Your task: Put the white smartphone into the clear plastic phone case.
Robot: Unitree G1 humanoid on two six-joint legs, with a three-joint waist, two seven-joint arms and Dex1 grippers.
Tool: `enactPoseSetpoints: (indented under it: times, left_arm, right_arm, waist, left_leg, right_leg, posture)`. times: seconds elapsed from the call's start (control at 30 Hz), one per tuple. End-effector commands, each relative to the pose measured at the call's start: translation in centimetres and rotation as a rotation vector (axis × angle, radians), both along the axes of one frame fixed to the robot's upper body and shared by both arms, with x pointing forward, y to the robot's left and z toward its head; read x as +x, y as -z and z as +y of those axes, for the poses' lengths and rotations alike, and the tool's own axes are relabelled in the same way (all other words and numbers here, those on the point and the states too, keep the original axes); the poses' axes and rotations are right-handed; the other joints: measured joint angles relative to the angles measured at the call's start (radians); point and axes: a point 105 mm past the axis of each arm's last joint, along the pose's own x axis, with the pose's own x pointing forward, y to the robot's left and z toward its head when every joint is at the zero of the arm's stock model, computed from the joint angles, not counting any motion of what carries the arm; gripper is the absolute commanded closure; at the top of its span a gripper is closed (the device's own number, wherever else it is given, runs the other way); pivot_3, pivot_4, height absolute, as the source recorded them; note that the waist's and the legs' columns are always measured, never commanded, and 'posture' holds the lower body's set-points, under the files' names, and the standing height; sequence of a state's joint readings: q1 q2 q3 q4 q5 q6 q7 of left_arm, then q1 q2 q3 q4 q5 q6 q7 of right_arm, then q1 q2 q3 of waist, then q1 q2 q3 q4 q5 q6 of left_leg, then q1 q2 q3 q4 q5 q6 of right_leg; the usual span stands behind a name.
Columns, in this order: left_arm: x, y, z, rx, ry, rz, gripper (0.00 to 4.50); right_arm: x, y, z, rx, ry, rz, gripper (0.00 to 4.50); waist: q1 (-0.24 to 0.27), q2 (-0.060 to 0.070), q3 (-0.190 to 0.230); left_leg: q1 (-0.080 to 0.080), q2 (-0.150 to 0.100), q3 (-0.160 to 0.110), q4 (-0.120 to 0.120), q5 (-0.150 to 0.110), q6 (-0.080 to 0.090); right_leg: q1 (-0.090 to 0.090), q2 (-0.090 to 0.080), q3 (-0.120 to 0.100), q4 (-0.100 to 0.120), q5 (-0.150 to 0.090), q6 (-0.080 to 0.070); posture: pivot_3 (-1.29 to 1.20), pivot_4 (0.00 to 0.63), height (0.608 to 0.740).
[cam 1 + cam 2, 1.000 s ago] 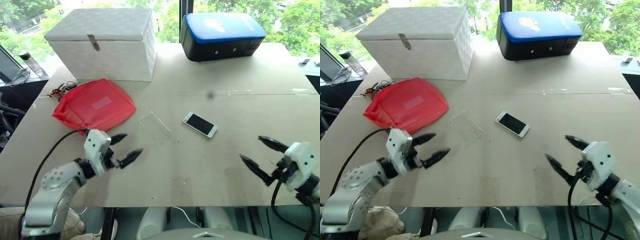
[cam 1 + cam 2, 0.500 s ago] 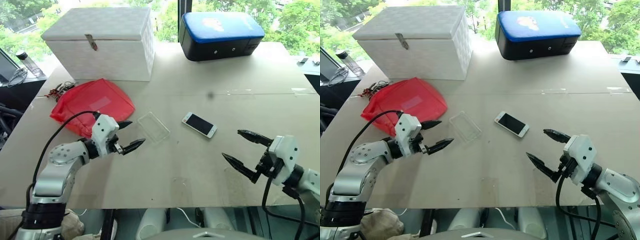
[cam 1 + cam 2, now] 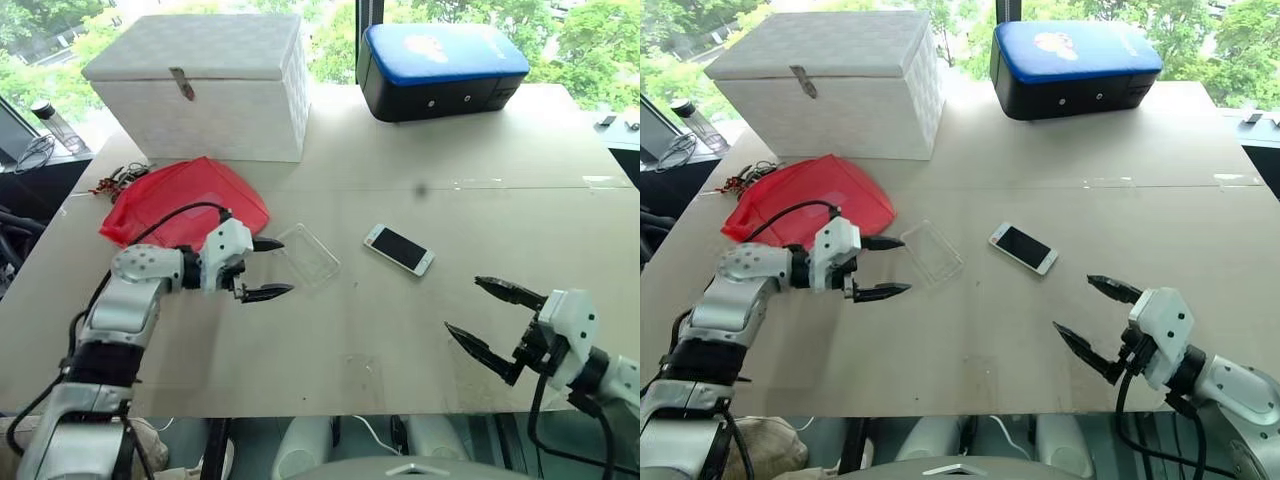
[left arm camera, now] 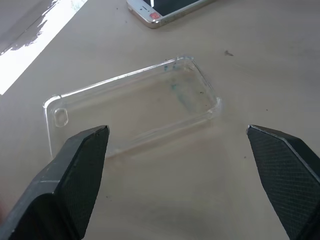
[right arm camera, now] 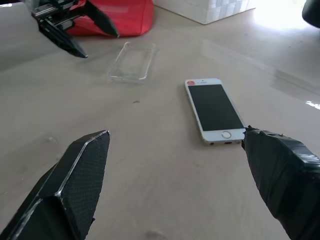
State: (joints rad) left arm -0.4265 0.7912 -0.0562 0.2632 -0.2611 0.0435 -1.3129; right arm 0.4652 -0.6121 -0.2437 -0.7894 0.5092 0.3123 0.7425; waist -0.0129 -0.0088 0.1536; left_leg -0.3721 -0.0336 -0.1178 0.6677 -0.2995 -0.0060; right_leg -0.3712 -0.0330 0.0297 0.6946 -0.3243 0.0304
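The white smartphone (image 3: 399,249) lies screen up near the middle of the table, also seen ahead of the right gripper's fingers (image 5: 215,110). The clear plastic phone case (image 3: 309,254) lies flat and empty just left of it, hollow side up (image 4: 135,105). My left gripper (image 3: 268,268) is open, hovering low with its tips right beside the case's left edge, apart from it. My right gripper (image 3: 492,320) is open and empty near the table's front right, well short of the phone.
A red pouch (image 3: 185,207) lies behind the left gripper. A white lidded box (image 3: 205,85) and a blue-topped black case (image 3: 440,70) stand at the back. The table's front edge (image 3: 350,405) runs close under both arms.
My left gripper has moved forward and right toward the case and rolled, so its fingers now stand one behind the other. The right gripper has moved a little to the left.
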Motion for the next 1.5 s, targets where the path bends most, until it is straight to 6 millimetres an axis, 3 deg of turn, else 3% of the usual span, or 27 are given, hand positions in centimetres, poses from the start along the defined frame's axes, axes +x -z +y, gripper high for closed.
enactPoseSetpoints:
  times: [0.03,0.3,0.53,0.63,0.67,0.8,0.9,1.0,1.23,1.43,1.5]
  left_arm:
    - [1.0,-0.5,-0.6,0.06,0.091,-0.027,0.02]
    - [3.9,1.1,-1.6,0.289,0.275,0.002,0.02]
    - [3.8,1.9,-0.5,0.394,0.329,0.112,2.93]
    - [3.9,1.7,-1.1,0.346,0.305,0.146,4.29]
    - [3.9,1.6,-1.4,0.315,0.295,0.164,4.45]
    - [2.1,0.0,-4.4,0.108,0.289,0.27,4.45]
    - [-1.5,-0.1,-6.5,0.118,0.328,0.273,4.45]
    - [-2.9,-0.3,-8.6,0.094,0.278,0.264,4.45]
    - [-2.6,1.0,-12.4,0.122,0.148,0.298,4.45]
    - [-2.4,2.9,-14.0,0.131,0.131,0.346,4.45]
    - [-2.9,3.0,-14.3,0.105,0.161,0.395,3.86]
  right_arm:
    - [-1.5,-1.8,0.7,0.01,-0.062,-0.08,0.0]
    - [-4.2,-1.3,1.3,-0.01,-0.107,-0.008,0.0]
    - [-5.2,-1.7,1.8,-0.023,-0.136,-0.01,0.0]
    - [-5.2,-1.8,2.3,-0.012,-0.136,-0.015,0.0]
    - [-5.2,-1.8,2.3,-0.007,-0.133,-0.015,0.0]
    - [-5.2,-1.8,2.5,0.001,-0.124,-0.015,0.0]
    - [-4.8,-1.8,2.4,0.006,-0.113,-0.018,0.0]
    - [-4.4,-1.9,2.3,0.001,-0.104,-0.026,0.0]
    - [-3.0,-2.0,1.4,-0.048,-0.041,-0.014,0.0]
    - [-2.6,-2.0,1.5,-0.027,-0.029,0.029,0.0]
    - [-2.5,-1.9,1.5,-0.023,-0.026,0.037,0.0]
  waist:
    - [-0.001,0.0,0.0]
    - [-0.005,-0.001,0.0]
    - [-0.028,-0.002,0.0]
    - [-0.029,-0.002,0.0]
    - [-0.028,-0.002,0.0]
    - [-0.028,-0.001,0.0]
    - [-0.03,-0.001,0.0]
    - [-0.023,-0.001,0.0]
    - [0.0,-0.001,0.0]
    - [0.0,-0.001,0.0]
    - [-0.001,-0.001,0.0]
  left_leg:
    - [0.0,0.0,0.0,0.0,0.0,0.0]
    - [-0.002,-0.002,-0.001,0.002,0.0,0.0]
    - [-0.004,-0.003,-0.003,0.003,-0.002,0.003]
    - [-0.004,-0.002,-0.004,0.003,-0.002,0.003]
    - [-0.004,-0.002,-0.004,0.003,-0.001,0.003]
    - [-0.004,-0.002,-0.005,0.004,-0.001,0.003]
    - [-0.007,-0.001,-0.006,0.004,0.001,-0.001]
    - [-0.008,-0.001,-0.008,0.004,0.001,-0.001]
    - [-0.006,-0.002,-0.007,0.005,0.001,-0.001]
    - [-0.007,-0.002,-0.007,0.005,0.001,-0.001]
    - [-0.006,-0.002,-0.007,0.005,0.001,-0.001]
  right_leg:
    - [0.0,0.0,-0.001,0.0,0.0,0.0]
    - [0.0,0.004,-0.003,0.001,0.0,0.001]
    - [-0.001,0.005,-0.005,0.001,0.0,0.001]
    - [-0.001,0.004,-0.004,0.002,0.0,0.001]
    - [-0.001,0.004,-0.005,0.002,0.0,0.001]
    - [-0.001,0.002,-0.005,0.002,-0.001,0.001]
    - [-0.002,-0.002,-0.001,0.001,-0.001,0.001]
    - [-0.003,-0.002,-0.001,0.001,-0.001,0.001]
    - [-0.001,-0.001,-0.002,0.001,-0.001,0.001]
    - [-0.001,-0.001,-0.002,0.001,-0.001,0.001]
    - [-0.001,-0.001,-0.002,0.001,-0.001,0.001]
  posture:
    - [0.0,0.15,0.74]
    - [0.0,0.15,0.74]
    - [0.0,0.15,0.74]
    - [0.0,0.15,0.74]
    - [0.0,0.15,0.74]
    - [0.0,0.15,0.74]
    - [0.0,0.15,0.74]
    - [0.0,0.15,0.74]
    - [0.0,0.15,0.74]
    - [0.0,0.15,0.74]
    - [0.0,0.15,0.74]
